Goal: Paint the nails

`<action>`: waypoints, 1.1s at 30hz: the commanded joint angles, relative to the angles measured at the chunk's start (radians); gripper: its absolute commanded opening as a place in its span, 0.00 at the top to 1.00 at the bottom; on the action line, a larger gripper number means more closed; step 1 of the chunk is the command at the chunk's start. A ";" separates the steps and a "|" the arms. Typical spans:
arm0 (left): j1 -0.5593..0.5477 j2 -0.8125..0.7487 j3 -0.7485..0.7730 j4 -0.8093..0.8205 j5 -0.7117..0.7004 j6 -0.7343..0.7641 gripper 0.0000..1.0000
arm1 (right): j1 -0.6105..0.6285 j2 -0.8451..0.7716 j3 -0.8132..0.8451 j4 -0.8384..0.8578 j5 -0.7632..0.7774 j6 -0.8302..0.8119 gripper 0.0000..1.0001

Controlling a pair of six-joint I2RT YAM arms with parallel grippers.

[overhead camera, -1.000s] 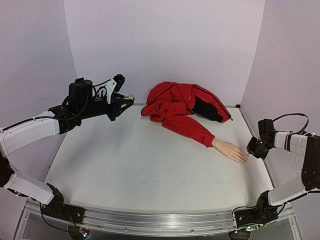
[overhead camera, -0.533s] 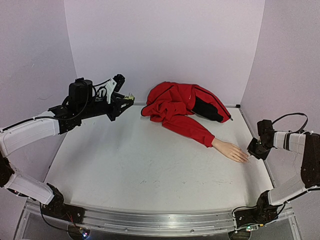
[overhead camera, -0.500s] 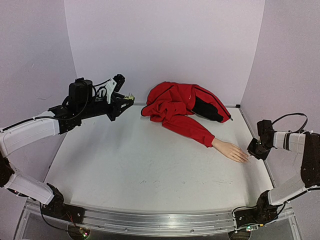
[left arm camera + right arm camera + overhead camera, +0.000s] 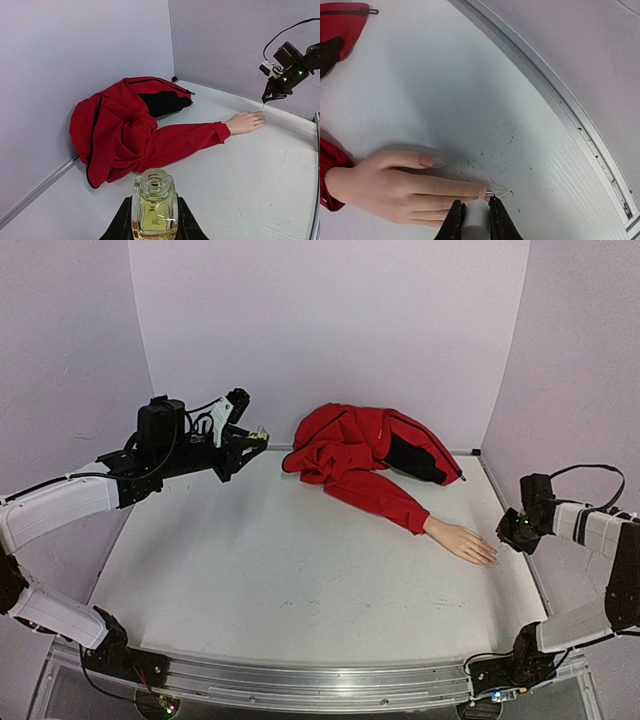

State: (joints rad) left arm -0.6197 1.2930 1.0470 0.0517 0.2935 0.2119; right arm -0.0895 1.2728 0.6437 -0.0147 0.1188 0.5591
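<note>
Resting: mannequin hand [image 4: 462, 542] on scuffed white table [image 4: 280, 580] | walls [image 4: 330, 330] lilac

light: bright, even, diffuse | shadows: faint, soft | focus: sharp | edges: table rail [image 4: 560, 112] bowed

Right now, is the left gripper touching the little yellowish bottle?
Touching. In the left wrist view the left gripper has both fingers pressed against the sides of the bottle.

Crumpled red jacket [image 4: 360, 450] by back wall [image 4: 330, 330], white table [image 4: 280, 570], open yellowish bottle [image 4: 154, 210], white brush handle [image 4: 477, 220]
</note>
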 commanded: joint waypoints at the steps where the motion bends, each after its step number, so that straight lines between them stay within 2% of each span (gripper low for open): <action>1: 0.005 -0.041 0.023 0.051 0.010 0.001 1.00 | -0.004 0.008 0.028 -0.030 -0.036 -0.034 1.00; 33: 0.006 -0.030 0.022 0.051 0.000 0.016 1.00 | -0.004 0.081 0.024 0.041 -0.015 -0.034 1.00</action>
State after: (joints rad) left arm -0.6197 1.2839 1.0470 0.0517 0.2932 0.2127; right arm -0.0895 1.3426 0.6479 0.0322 0.0906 0.5228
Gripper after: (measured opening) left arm 0.208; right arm 0.153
